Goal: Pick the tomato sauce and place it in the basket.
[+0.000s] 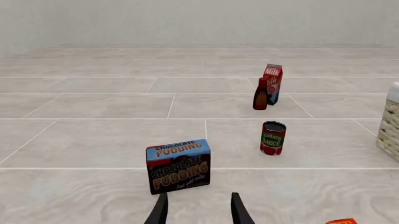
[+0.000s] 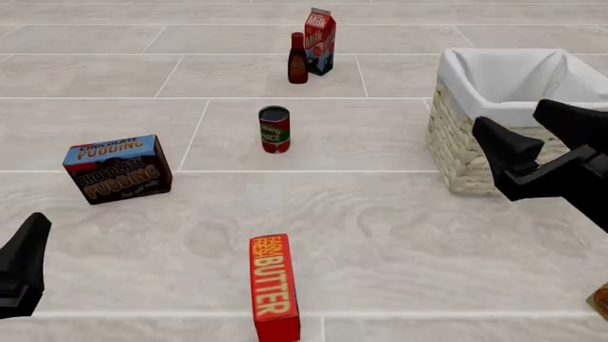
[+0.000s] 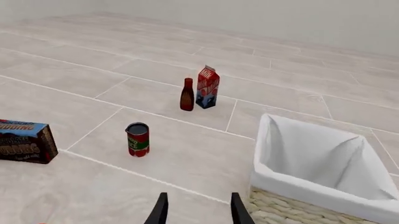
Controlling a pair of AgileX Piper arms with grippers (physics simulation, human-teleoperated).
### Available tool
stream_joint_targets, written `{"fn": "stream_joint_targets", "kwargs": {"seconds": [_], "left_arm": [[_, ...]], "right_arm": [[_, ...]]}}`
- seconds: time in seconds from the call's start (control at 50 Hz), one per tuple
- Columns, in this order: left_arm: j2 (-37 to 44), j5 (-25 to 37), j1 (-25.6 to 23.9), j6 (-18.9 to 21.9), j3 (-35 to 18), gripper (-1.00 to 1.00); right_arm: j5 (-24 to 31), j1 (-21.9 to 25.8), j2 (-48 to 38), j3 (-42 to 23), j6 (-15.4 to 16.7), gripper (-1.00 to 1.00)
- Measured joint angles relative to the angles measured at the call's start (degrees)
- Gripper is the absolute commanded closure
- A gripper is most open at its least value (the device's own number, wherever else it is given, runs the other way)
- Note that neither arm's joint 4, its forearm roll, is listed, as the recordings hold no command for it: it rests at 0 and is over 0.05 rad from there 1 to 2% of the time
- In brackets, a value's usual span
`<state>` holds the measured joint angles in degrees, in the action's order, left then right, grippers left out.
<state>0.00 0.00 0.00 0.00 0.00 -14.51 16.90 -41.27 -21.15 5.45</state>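
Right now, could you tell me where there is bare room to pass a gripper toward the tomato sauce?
Bare floor lies between the tomato sauce and the basket, and between it and the butter box. Crowded only behind, where the bottle and milk carton stand together.

Tomato sauce (image 2: 275, 130) a tin with dark metal top and paper-like label; basket (image 2: 458, 153) of rough woven wicker, white cloth lining; matt tiled floor (image 2: 380, 235)

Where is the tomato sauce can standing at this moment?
In the front view the tomato sauce stands upright near the middle, left of the basket, in front of the dark bottle and milk carton.
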Motion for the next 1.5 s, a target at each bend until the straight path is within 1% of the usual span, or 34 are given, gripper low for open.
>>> {"fn": "stream_joint_targets", "kwargs": {"seconds": [0.22, 0.36, 0.54, 0.8, 1.08, 1.5], "left_arm": [[0.0, 0.0, 0.0, 0.0, 0.0, -1.0], [0.0, 0.0, 0.0, 0.0, 0.0, -1.0], [0.0, 0.0, 0.0, 0.0, 0.0, -1.0], [0.0, 0.0, 0.0, 0.0, 0.0, -1.0], [0.0, 0.0, 0.0, 0.0, 0.0, -1.0], [0.0, 0.0, 0.0, 0.0, 0.0, -1.0]], "right_arm": [[-4.3, 3.9, -12.1, -6.8, -0.6, -1.0], [-7.3, 5.5, -20.2, -10.9, -0.9, -1.0], [-10.2, 6.4, -30.1, -15.9, -1.4, -1.0], [-12.8, 7.3, -41.3, -22.0, -1.6, -1.0], [-14.1, 8.1, -50.0, -27.7, -0.7, -1.0], [-13.5, 9.6, -59.8, -36.2, -0.1, -1.0]]}}
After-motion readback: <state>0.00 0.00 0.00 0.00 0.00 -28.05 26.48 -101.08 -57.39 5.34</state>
